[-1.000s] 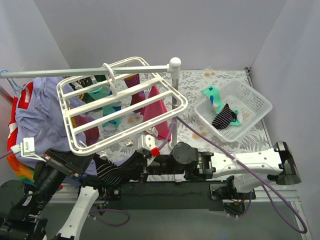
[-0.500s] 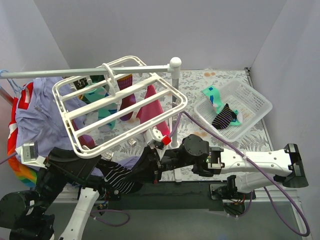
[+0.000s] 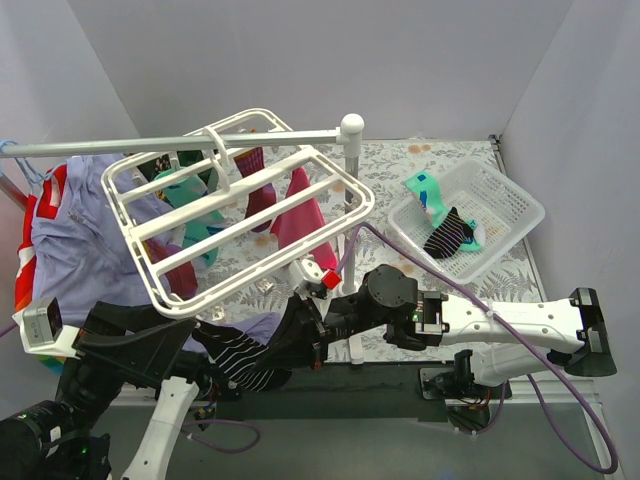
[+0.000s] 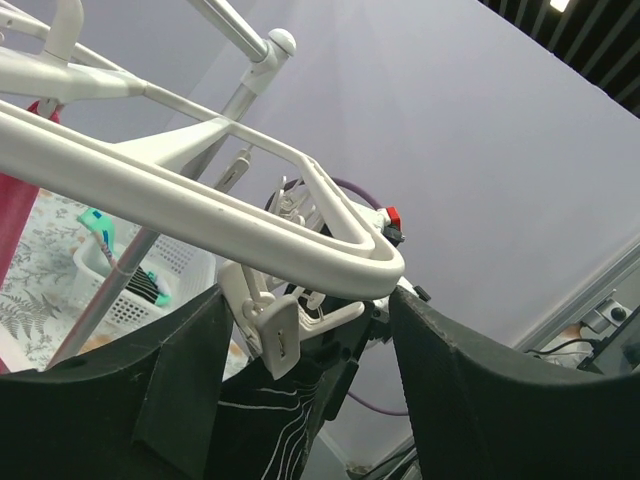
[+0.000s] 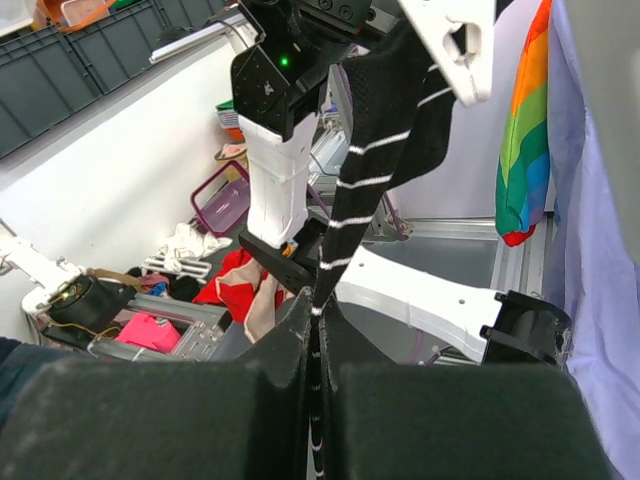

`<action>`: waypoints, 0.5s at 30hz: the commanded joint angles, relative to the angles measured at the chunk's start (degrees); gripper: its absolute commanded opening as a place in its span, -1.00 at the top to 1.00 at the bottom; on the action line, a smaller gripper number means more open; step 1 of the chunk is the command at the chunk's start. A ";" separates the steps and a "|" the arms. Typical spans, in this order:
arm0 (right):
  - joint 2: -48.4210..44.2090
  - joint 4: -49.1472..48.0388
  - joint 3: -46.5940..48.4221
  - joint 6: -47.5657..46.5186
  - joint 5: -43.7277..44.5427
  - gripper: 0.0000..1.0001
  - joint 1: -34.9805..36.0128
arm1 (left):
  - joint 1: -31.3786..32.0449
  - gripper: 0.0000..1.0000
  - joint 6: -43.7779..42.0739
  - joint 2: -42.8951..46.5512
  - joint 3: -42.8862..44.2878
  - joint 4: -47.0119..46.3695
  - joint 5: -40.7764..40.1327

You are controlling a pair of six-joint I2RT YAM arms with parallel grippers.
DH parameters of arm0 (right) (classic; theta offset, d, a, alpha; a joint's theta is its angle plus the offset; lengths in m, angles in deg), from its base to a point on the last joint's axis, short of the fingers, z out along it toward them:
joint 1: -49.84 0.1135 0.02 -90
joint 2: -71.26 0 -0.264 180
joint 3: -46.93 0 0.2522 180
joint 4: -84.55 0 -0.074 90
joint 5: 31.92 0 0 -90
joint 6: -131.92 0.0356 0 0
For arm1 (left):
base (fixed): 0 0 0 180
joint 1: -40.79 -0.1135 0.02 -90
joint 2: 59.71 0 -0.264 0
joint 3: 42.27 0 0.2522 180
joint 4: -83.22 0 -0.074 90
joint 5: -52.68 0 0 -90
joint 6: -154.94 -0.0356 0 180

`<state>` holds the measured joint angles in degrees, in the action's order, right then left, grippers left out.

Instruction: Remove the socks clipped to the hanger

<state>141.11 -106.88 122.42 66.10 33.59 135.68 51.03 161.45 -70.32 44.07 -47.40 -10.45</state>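
Note:
The white hanger (image 3: 240,215) hangs from the grey rail, tilted, with teal (image 3: 190,195), magenta (image 3: 255,190) and pink (image 3: 300,215) socks clipped under it. A black striped sock (image 3: 245,355) hangs from a clip at its near corner. My right gripper (image 3: 298,335) is shut on this sock; in the right wrist view the sock (image 5: 385,140) runs from the white clip (image 5: 455,50) into the shut gripper (image 5: 318,320). My left gripper (image 3: 215,340) is open. In the left wrist view the gripper (image 4: 308,300) straddles the hanger corner (image 4: 200,200), the clip (image 4: 275,335) and the sock (image 4: 260,420).
A white mesh basket (image 3: 520,205) at the right holds a teal sock and a black striped sock. A lavender shirt (image 3: 70,230) and a rainbow garment (image 3: 35,235) hang at the left. The grey rail (image 3: 120,146) meets its pole (image 3: 350,135) behind the hanger.
The hanger has swung to the left and tilted more. My right gripper has shifted right and toward the near edge with the black striped sock. My left arm has moved up.

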 commanded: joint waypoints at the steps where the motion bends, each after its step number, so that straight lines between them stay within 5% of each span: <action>1: -0.85 0.84 1.81 1.04 -2.84 0.97 -0.06 | -0.04 -0.18 -0.44 -1.43 -0.77 -1.25 -0.06; 7: -0.59 0.93 1.63 1.04 -4.51 0.97 -0.06 | -0.04 -0.04 -1.23 -1.17 -1.12 -1.08 -1.82; 15: -0.67 0.84 1.72 0.78 -5.74 0.97 -0.06 | -0.13 -0.21 0.70 0.85 -4.98 -4.23 -2.88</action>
<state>141.11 -105.83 122.42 66.52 30.61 135.40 51.05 161.54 -69.69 41.23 -49.85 -11.35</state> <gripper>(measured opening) 0.021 0.598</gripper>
